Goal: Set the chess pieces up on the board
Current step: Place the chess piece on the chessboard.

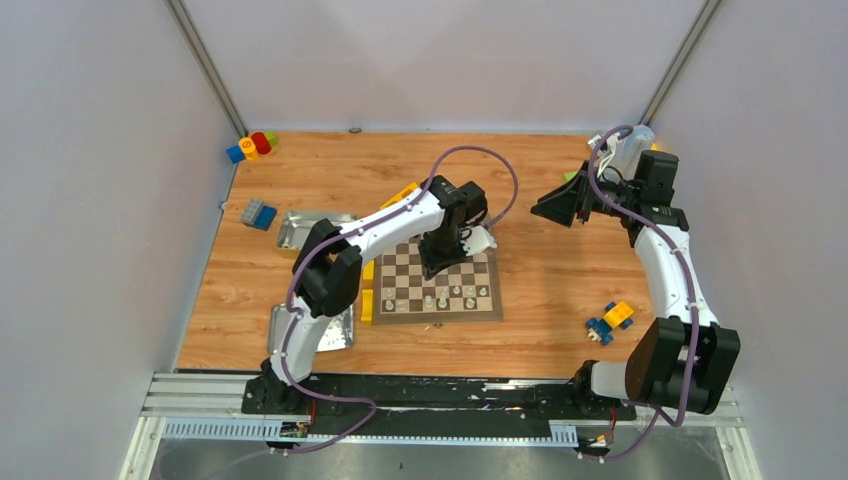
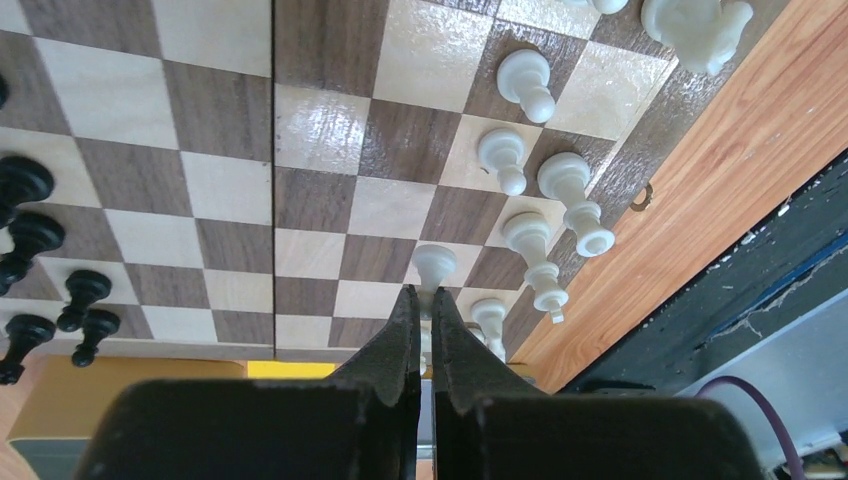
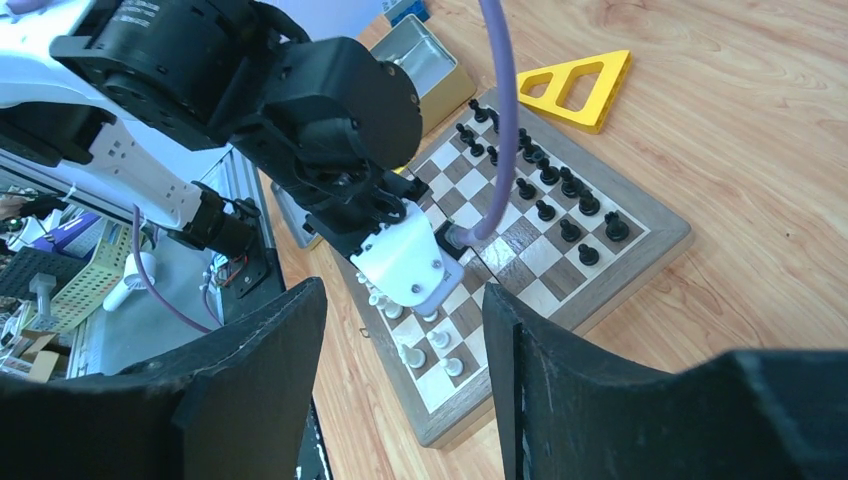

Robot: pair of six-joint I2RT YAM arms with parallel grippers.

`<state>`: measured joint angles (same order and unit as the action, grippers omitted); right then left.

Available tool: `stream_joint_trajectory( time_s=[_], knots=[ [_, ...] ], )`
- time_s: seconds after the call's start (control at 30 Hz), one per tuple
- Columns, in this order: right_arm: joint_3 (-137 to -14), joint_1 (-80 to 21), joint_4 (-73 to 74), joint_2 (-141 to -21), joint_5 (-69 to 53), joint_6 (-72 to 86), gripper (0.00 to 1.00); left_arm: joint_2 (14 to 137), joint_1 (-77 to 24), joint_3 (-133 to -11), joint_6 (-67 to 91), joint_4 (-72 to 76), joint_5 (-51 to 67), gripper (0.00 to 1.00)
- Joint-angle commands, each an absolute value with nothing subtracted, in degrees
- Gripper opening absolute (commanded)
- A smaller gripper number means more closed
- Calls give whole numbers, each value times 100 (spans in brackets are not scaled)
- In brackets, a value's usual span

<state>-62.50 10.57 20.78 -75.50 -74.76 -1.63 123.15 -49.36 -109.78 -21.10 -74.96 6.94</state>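
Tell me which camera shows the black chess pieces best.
Right wrist view: the black chess pieces stand in two rows along one edge of the board, nearly all visible. Left wrist view catches only a few at its left border. Top external view: too small to make out, partly under the left gripper.

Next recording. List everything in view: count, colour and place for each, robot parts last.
board: one, brown-and-cream checkered, table centre
white chess pieces: several, board's near rows
black chess pieces: many, board's far rows
metal tins: two, silver, left of board
yellow blocks: apparently two, along board's left edge
yellow triangle: one, beyond board's far-left corner
blue-grey block: one, left of the far tin
coloured blocks: small cluster, blue, orange, red, green, far-left corner
blue-and-yellow block model: one, table's right side
left hand: black, over board, shut on a white piece
right hand: black, open, raised right of board
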Motion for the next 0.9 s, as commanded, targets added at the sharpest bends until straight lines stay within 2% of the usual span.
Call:
stream_joint_trajectory(
  time_s=[0.0,0.87],
  knots=[
    [-6223,1081,2061,-7422,-7768,-299,59,12415,-5053,-11188,-2044,-7856,646,4],
    [-6205,1079,2072,-7471,-7866,-292,59,12675,-5347,-10896,-1846,-7687,514,8]
  ],
)
